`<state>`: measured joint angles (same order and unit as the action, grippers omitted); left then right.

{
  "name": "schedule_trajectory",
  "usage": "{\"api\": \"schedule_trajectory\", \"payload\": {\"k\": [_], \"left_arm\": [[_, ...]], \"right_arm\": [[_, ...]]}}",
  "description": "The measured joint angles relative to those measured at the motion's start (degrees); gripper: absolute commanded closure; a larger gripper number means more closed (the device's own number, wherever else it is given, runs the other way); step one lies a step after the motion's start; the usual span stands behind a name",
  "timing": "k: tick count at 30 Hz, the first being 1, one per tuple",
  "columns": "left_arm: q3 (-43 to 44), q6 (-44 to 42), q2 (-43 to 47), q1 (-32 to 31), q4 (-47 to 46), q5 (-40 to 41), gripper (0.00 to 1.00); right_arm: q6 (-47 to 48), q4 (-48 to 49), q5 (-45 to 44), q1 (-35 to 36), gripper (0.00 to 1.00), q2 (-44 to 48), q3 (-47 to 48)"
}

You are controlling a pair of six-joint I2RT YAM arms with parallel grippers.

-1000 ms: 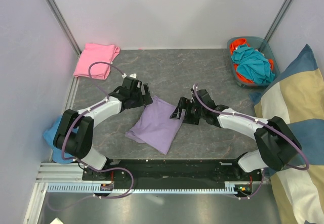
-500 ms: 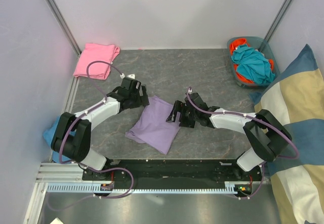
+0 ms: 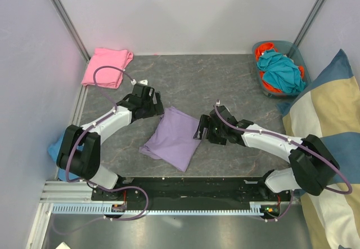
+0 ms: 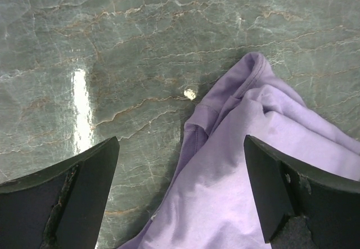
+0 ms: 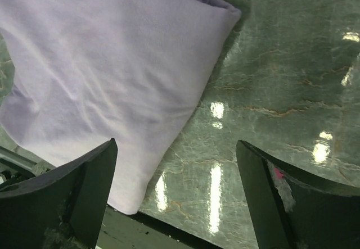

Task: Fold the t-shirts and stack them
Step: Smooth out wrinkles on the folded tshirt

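The lavender t-shirt (image 3: 173,139) lies folded on the grey table, near the front middle. It also shows in the left wrist view (image 4: 247,164) and the right wrist view (image 5: 107,69). The pink t-shirt (image 3: 106,67) lies folded at the back left corner. My left gripper (image 3: 159,109) is open and empty, just above the lavender shirt's back left edge. My right gripper (image 3: 201,131) is open and empty beside the shirt's right edge, over its front right corner in the wrist view.
A grey basket (image 3: 300,57) with teal and orange clothes stands at the back right. The striped cushion (image 3: 326,131) leans at the right side. A blue cloth (image 3: 56,148) lies off the table's left edge. White walls close the back and sides.
The right gripper has drawn back to the right off the lavender shirt's edge. The left gripper has shifted slightly back and left. The shirt lies as before.
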<state>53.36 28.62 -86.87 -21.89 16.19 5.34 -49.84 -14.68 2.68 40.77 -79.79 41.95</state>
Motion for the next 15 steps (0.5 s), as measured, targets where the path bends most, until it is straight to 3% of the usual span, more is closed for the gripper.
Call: {"api": "schedule_trajectory", "payload": {"k": [6,15], "left_arm": [[-0.2,0.0,-0.7,0.0,0.0,-0.1,0.0],[-0.8,0.0,-0.5,0.0,0.2,-0.1,0.0]], "right_arm": [[-0.4,2.0,0.1,0.0,0.05,-0.7,-3.7],[-3.8,16.0,3.8,0.0,0.05,-6.7,-3.6]]}}
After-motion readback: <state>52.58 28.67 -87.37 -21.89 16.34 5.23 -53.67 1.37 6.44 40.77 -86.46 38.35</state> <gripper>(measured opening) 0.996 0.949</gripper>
